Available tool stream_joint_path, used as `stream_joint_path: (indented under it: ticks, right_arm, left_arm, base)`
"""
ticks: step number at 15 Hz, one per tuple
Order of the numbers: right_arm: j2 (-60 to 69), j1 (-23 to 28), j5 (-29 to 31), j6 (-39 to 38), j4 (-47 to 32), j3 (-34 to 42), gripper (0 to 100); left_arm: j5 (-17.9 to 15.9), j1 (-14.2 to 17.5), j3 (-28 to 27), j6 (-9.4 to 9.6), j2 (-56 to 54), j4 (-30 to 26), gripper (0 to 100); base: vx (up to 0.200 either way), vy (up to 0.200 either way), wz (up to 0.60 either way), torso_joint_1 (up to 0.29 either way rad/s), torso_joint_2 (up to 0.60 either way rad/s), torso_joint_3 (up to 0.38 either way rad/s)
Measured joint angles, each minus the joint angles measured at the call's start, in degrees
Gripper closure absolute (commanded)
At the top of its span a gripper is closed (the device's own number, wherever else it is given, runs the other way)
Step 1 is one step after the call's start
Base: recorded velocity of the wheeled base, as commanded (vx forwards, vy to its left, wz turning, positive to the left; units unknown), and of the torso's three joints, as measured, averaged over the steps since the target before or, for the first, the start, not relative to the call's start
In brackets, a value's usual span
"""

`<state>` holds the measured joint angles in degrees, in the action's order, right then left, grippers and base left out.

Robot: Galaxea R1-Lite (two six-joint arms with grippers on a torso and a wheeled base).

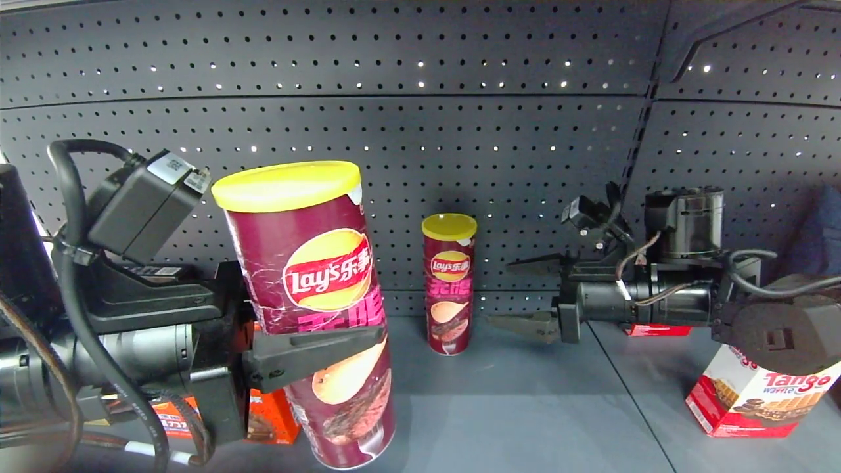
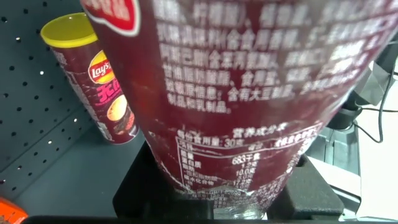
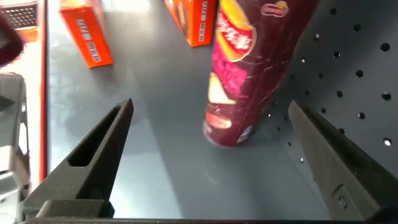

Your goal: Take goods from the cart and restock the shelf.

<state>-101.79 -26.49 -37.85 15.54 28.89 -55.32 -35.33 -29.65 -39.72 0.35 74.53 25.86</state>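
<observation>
**Item 1, my left gripper** [image 1: 368, 323]. Left of the head frame, reaching toward centre. Its fingers are pinched on the held chip can [image 1: 309, 309], one dark finger [image 1: 309, 351] crossing the front of the can at about mid-height. From my left wrist camera, the gripper [image 2: 230, 194] clasps the can [image 2: 249, 81] from both sides.

**Item 2, held chip can.** Maroon tube with a yellow lid, left of centre in the head frame. It is tilted, with the lid leaning toward the frame's left. Its base sits low, near the bottom edge over the shelf board [image 1: 525, 407]. I cannot tell whether the base touches the board.

**Item 3, second chip can** [image 1: 449, 286]. Same kind, upright on the board at the frame's centre, close to the pegboard back wall [image 1: 460, 131]. It also appears in my wrist views [image 2: 93, 81] [image 3: 245, 68].

**Item 4, my right gripper** [image 1: 502, 293]. Right of centre in the head frame, pointing at the second can. Its fingers are spread wide and hold nothing, with the can just ahead of the tips and apart from them [image 3: 210, 106].

**Item 5, other stock.**
- Orange box [image 1: 269, 417], lower left, behind the held can.
- Wafer box [image 1: 755, 394], lower right.
- Small red box [image 1: 657, 330], behind my right arm.
</observation>
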Motion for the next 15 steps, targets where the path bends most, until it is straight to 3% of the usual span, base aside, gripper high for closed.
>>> stream_joint_path:
  ticks: [5,8,15]
  right_arm:
    - [-6.31,-0.24,-2.22,0.02,1.05,-4.57,0]
    - [-9.78,-0.35,-2.38,0.0,1.38,-7.24,0]
    - [-14.85,-1.43,-2.55,0.0,1.46,-10.54,0]
  left_arm:
    - [-0.06,0.02,-0.49,-0.04,0.0,0.0,100]
    - [-0.04,-0.04,-1.23,-1.52,0.0,0.11,100]
    - [-0.02,0.0,-1.55,-1.61,0.24,0.13,100]
  base:
    - [0.0,0.0,0.0,0.0,0.0,0.0]
    - [0.0,0.0,0.0,0.0,0.0,0.0]
    - [0.0,0.0,0.0,0.0,0.0,0.0]
